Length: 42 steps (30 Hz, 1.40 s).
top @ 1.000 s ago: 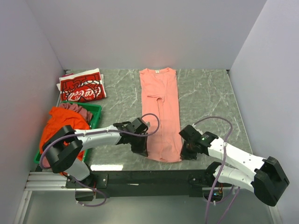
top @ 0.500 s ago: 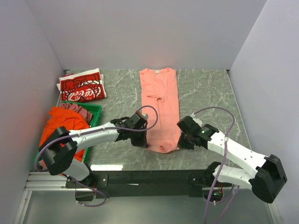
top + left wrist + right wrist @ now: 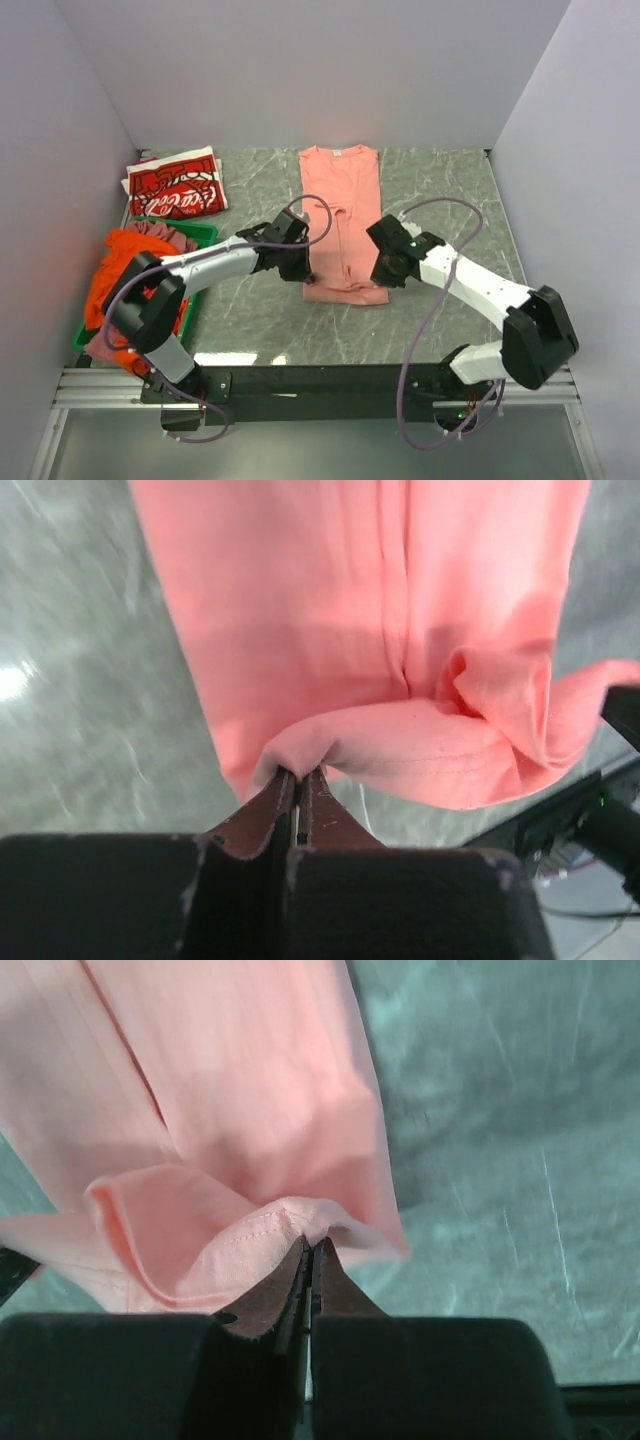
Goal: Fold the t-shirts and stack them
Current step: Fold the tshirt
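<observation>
The salmon-pink t-shirt lies lengthwise in the middle of the bench, collar at the far end, its near hem lifted and doubled back over the body. The left tool is pressed together on the hem's left corner, and the right tool pinches the right corner. The red Coca-Cola t-shirt lies folded at the far left; the orange t-shirt and mauve t-shirt are heaped in the green crate.

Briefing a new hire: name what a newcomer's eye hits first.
The long salmon-pink t-shirt in the middle stands out, its near hem pinched at each corner by the left gripper and right gripper. At far left lies a folded red Coca-Cola t-shirt; nearer, an orange t-shirt spills from a green crate.
</observation>
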### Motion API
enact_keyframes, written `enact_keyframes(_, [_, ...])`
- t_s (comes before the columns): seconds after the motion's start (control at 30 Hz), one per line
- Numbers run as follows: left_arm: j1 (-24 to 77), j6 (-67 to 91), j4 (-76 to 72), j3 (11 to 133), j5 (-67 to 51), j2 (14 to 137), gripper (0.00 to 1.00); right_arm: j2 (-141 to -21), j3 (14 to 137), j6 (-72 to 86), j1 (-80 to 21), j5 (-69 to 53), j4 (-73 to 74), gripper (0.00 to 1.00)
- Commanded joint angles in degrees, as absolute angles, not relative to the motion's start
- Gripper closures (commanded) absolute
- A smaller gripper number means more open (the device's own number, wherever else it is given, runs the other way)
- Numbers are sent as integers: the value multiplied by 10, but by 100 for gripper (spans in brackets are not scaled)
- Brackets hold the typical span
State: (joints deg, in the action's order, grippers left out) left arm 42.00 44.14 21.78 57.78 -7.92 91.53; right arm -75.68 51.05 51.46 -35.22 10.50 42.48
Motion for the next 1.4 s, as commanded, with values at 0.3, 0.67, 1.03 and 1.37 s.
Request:
enact_keyframes(0.3, [318,367,218,748,-132,1047,100,-917,694,415,-267,124,395,100])
enact_keyframes(0.67, [248,359,241,899,-200,1171,100,-1071,893,358,-215,96,424,100])
enact_keyframes(1.03, [206,365,265,1002,-222,1262,89,-1196,1022,327,-183,57,458,98])
enact_keyframes(1.37, [194,374,207,945,-197,1186,36,-1181,1042,308,-164,18,446,42])
